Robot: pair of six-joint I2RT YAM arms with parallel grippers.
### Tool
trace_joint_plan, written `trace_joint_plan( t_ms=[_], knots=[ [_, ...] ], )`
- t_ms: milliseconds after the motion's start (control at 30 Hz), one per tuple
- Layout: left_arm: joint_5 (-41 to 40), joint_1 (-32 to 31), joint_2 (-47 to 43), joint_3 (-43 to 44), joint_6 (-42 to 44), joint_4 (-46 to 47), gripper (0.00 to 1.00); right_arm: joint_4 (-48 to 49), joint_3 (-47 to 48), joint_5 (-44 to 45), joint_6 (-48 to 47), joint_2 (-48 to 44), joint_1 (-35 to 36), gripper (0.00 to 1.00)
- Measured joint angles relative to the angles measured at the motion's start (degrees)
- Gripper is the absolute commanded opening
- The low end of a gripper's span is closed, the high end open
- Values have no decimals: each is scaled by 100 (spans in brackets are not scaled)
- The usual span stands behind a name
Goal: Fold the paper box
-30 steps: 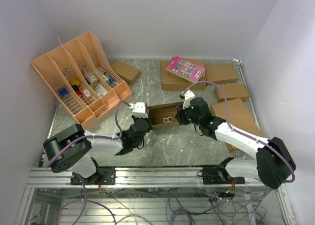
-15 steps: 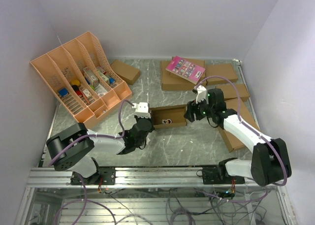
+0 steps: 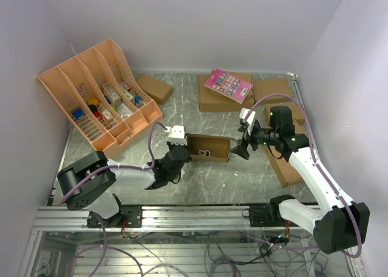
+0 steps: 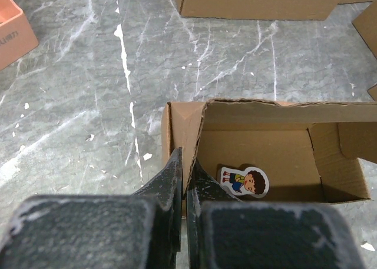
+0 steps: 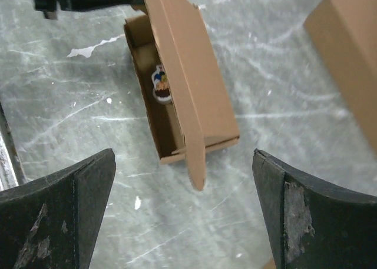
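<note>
The paper box (image 3: 208, 148) lies in the middle of the table as a small open-topped brown oblong with a cartoon sticker (image 4: 242, 181) on its inner floor. My left gripper (image 3: 182, 151) is shut on the box's left end wall, one finger inside and one outside (image 4: 185, 163). My right gripper (image 3: 238, 150) hangs open just right of the box, touching nothing. In the right wrist view the box (image 5: 194, 86) lies ahead of the wide-apart fingers (image 5: 88, 186), its long lid flap standing up and a narrow flap pointing toward the right gripper (image 5: 182, 157).
A peach file organiser (image 3: 97, 95) holding small items stands at the back left. A brown box with a pink card (image 3: 227, 86) sits at the back. More brown boxes lie at the back (image 3: 154, 88) and along the right (image 3: 291, 143).
My right gripper has let go of the box's right end, opened wide and drawn back to the right. The left gripper keeps its pinch on the left wall.
</note>
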Motion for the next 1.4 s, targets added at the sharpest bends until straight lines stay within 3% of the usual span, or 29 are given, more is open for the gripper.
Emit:
trace_joint_plan(
  t_ms=[133, 267, 500, 633, 833, 900, 1000, 1100, 1133, 1400],
  knots=[
    [2, -24, 13, 63, 13, -63, 7, -682, 560, -560, -1462, 74, 0, 99],
    [2, -42, 76, 105, 44, -59, 7, -1368, 1283, -1029, -2640, 627, 199, 85],
    [0, -83, 129, 173, 61, -85, 7, -1167, 1515, -389, -2636, 1189, 1438, 54],
    [-7, -96, 129, 177, 61, -98, 7, -1038, 1510, 52, -2568, 1272, 1641, 30],
    [-2, -107, 151, 197, 61, -101, 8, -892, 1456, 579, -2559, 1331, 1768, 11],
    [9, -107, 162, 232, 61, -127, 13, -824, 1377, 691, -2573, 1325, 1792, 7],
    [50, -114, 155, 256, 42, -269, 28, -702, 1237, 835, -2579, 1241, 1801, 3],
    [282, -136, 52, 256, 7, -538, 63, -625, 1032, 901, -2577, 1128, 1801, 0],
    [369, -142, -20, 254, 2, -605, 68, -612, 970, 916, -2577, 1106, 1805, 0],
    [1526, -155, -1912, -341, -24, -979, 74, -538, 778, 925, -2570, 1088, 1814, 0]
  ],
)
